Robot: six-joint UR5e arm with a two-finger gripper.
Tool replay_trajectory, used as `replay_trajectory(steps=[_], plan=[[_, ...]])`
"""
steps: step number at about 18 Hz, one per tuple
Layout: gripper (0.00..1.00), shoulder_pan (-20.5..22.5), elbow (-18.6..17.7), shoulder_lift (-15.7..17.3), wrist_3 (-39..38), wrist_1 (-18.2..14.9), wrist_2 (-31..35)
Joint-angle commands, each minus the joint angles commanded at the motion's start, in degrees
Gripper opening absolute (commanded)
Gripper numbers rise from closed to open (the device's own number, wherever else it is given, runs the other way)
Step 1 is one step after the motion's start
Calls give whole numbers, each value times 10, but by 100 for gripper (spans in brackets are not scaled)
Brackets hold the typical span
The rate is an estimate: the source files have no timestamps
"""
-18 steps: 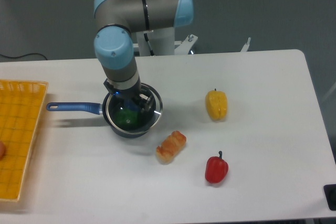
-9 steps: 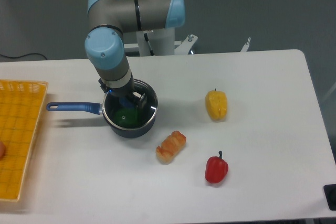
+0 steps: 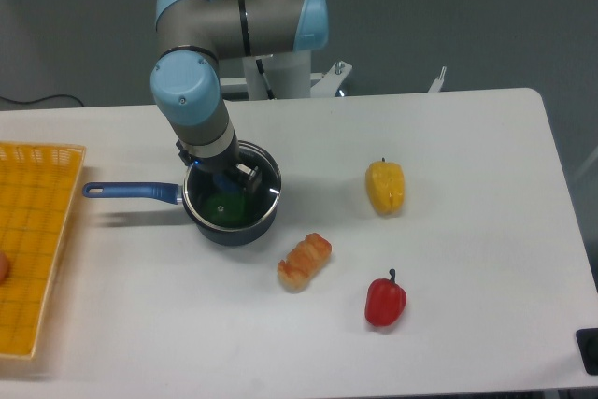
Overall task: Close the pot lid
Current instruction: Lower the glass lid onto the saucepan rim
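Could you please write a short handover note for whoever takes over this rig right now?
Gripper: down over the pot, at the lid; the wrist hides the fingers, so open or shut cannot be told.
Pot: on the table left of centre, handle pointing left toward the yellow basket; something green shows inside.
Lid: glass, lying over the pot's mouth, apparently flat on the rim.
Done: lid brought onto the pot, as far as the view shows.
Left: confirm it is seated, let go if it is held, and lift the arm clear.
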Motion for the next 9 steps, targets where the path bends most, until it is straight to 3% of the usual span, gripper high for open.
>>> replay_trajectory(steps=[9], plan=[[48,-10,2,-4,1,4,0]])
